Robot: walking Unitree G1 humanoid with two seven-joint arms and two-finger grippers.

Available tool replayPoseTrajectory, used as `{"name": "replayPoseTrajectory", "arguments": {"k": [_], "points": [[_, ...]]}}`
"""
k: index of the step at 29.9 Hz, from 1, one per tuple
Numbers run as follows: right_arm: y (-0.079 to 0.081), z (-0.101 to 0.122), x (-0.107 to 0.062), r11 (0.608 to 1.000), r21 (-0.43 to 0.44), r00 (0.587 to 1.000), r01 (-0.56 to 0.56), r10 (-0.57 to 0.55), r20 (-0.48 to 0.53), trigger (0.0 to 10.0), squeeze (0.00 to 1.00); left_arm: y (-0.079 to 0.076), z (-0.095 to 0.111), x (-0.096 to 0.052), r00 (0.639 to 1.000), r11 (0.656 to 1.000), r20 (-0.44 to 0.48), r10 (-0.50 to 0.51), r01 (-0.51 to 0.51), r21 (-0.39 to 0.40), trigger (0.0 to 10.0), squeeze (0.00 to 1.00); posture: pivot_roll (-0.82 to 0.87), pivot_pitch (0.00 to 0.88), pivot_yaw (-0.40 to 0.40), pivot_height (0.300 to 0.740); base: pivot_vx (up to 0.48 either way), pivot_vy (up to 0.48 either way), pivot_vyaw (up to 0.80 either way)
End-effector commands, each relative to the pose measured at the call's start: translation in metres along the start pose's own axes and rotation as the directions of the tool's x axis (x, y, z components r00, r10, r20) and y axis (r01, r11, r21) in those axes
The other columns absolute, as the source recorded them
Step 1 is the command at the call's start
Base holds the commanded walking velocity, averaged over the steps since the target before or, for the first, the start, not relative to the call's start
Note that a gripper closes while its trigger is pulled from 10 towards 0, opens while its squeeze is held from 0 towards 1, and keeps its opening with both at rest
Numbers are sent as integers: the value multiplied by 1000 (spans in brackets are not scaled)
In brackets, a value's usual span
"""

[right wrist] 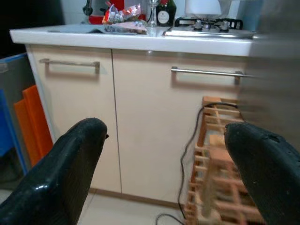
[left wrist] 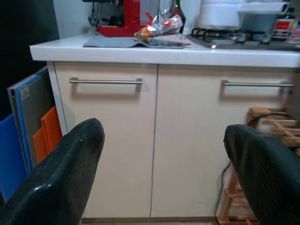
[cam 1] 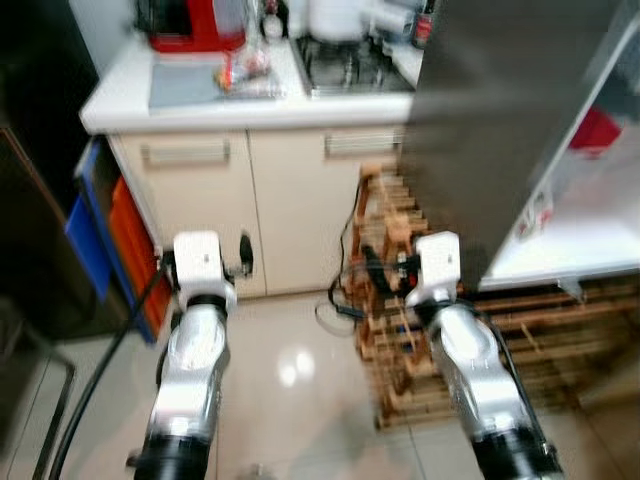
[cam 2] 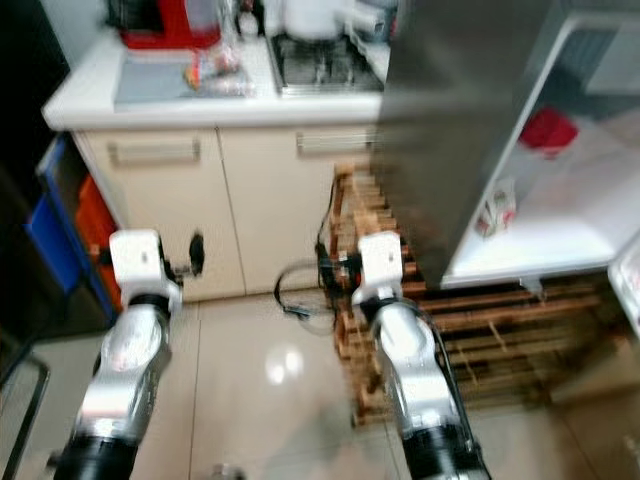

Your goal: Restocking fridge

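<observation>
Both arms were seen raised before the robot above a pale tiled floor (cam 1: 290, 400), and nothing was held in either. The left gripper (left wrist: 161, 178) was found spread wide, its two black fingers (left wrist: 61, 173) well apart, and it was pointed at a cream cabinet (left wrist: 154, 140) with bar handles (left wrist: 105, 81). The right gripper (right wrist: 164, 173) was likewise found spread and empty, and it was pointed at the same cabinet front beside a wooden rack (right wrist: 211, 164).

The fridge (cam 1: 560, 200) was recorded on the robot's right with its dark grey side wall towards the cabinet and its door standing open at the far right. A white shelf (cam 1: 570, 250) was visible inside. A red item (cam 2: 548, 130) was noted further back in the fridge and a small carton-like item (cam 2: 497, 210) near the shelf's front edge; neither could be identified through the blur.

The wooden rack (cam 1: 400, 330) was observed on the floor below and beside the fridge, with a black cable (cam 1: 345, 300) lying along it. On the white counter (cam 1: 150, 100) a red appliance (cam 1: 195, 25), a wrapped packet (left wrist: 159, 28) and a hob (cam 1: 345, 65) were recorded. Blue and orange boards (cam 1: 110, 235) were seen leaning upright at the cabinet's left end.
</observation>
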State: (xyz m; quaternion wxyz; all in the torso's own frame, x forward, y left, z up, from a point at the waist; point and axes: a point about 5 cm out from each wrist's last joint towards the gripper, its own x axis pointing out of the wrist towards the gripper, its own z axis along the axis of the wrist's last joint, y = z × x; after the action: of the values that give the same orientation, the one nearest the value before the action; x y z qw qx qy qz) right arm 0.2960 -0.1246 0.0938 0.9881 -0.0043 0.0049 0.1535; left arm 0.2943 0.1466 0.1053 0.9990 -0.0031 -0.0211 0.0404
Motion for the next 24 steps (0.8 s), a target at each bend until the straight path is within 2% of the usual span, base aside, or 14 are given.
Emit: {"name": "replayPoseTrajectory", "arguments": {"k": [1, 9, 12, 15, 17, 18, 19, 22, 24], "points": [[-6, 2, -1, 1000, 1, 1000, 22, -22, 9, 10000, 0, -7, 4, 0, 999, 999, 16, -37, 37, 6, 10000, 0, -87, 0, 3, 740, 0, -472, 0], [-6, 1, 0, 1000, 3, 1000, 30, -30, 10, 10000, 0, -3, 4, 5, 1000, 1000, 5, -29, 29, 9, 10000, 0, -87, 0, 5, 740, 0, -456, 0], [-13, -3, -4, 998, -14, 998, 67, -67, -4, 10000, 0, 1, 3, 7, 1000, 1000, 2, 0, 0, -6, 10000, 0, -88, 0, 5, 740, 270, -394, 0], [-34, -11, -13, 982, -37, 982, 183, -185, -41, 10000, 0, 3, 4, 8, 1000, 1000, 5, 4, -4, -11, 10000, 0, -91, 0, 2, 740, 100, 0, 0], [-44, -16, -21, 975, -61, 975, 213, -216, -55, 10000, 0, 4, 4, 8, 1000, 1000, 6, 6, -6, -12, 10000, 0, -91, 0, 3, 740, 0, 0, 0], [-58, -21, -30, 957, -94, 956, 276, -283, -74, 10000, 0, 6, 4, 9, 1000, 1000, 5, 8, -8, -14, 10000, 0, -94, 0, 7, 740, 0, 0, 0], [-58, -21, -30, 957, -94, 956, 276, -283, -74, 10000, 0, 6, 4, 9, 1000, 1000, 5, 8, -8, -14, 10000, 0, -94, 0, 7, 740, 0, 0, 0], [-79, -28, -44, 909, -132, 905, 396, -411, -114, 10000, 0, 8, 4, 10, 1000, 1000, 8, 6, -6, -20, 10000, 0, -102, 0, 14, 740, 0, 0, 0], [-83, -30, -47, 897, -144, 893, 417, -435, -120, 10000, 0, 8, 4, 10, 1000, 1000, 9, 5, -5, -21, 10000, 0, -103, 0, 15, 740, 0, 0, 0]]}}
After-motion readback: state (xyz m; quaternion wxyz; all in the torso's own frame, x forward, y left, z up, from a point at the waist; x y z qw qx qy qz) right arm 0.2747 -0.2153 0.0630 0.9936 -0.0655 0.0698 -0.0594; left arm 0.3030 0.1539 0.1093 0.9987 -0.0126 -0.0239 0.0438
